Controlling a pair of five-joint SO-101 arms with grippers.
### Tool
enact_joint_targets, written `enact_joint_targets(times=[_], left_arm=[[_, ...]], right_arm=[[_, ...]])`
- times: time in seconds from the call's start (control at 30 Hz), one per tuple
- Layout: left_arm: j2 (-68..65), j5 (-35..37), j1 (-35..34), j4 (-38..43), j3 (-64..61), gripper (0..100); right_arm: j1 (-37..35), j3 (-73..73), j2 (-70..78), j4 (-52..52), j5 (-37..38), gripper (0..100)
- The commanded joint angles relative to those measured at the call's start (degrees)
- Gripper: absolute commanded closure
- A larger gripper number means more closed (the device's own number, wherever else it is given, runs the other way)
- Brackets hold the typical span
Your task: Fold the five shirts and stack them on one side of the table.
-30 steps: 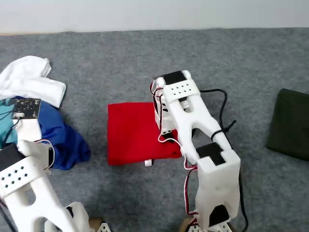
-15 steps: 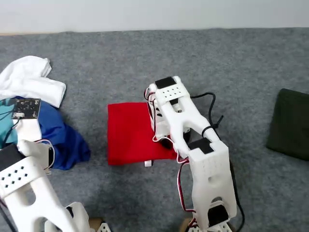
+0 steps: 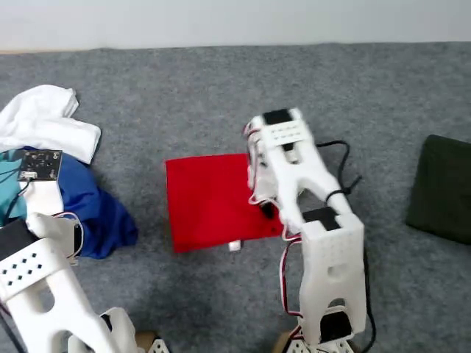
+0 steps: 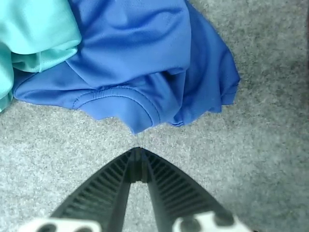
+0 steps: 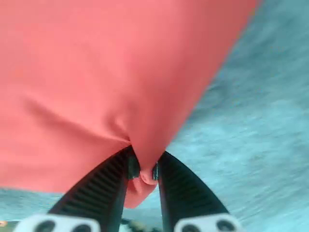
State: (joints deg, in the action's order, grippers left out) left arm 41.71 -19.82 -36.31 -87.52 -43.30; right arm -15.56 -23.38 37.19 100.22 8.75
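The right gripper (image 5: 143, 170) is clamped on an edge of the flat, folded red cloth shirt (image 3: 210, 200) mid-table. In the last second the shirt has slid slightly towards the dark folded shirt (image 3: 444, 189) at the table's side.

Rough grey carpet-like felt on worktop (image 3: 184, 88). The red shirt (image 3: 210, 202) is smooth matt cloth. The blue shirt (image 4: 145, 58) is fine knit, faint sheen; teal shirt (image 4: 34, 34) shinier. The left gripper (image 4: 138, 152) is black ribbed matt plastic.
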Motion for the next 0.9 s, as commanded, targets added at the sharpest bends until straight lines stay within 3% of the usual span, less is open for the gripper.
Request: enact_joint_targets(times=[0.0,0.23,0.5,0.7,0.87], left_arm=[[1.3,0.4,0.2,0.2,2.3,100],[1.3,0.4,0.2,-3.2,3.3,100],[1.3,0.3,0.2,-2.7,3.0,100],[1.3,0.3,0.2,-2.7,2.9,100],[1.3,0.3,0.2,-2.7,3.2,100]], right_arm=[[3.8,-6.2,-4.4,1.6,12.7,98.8],[9.5,-7.1,-4.4,-6.0,30.3,98.8],[9.7,-7.0,-2.8,-19.4,45.1,98.9],[9.4,-7.0,1.5,-32.6,49.5,98.9],[9.3,-7.0,2.2,-33.4,45.2,98.8]])
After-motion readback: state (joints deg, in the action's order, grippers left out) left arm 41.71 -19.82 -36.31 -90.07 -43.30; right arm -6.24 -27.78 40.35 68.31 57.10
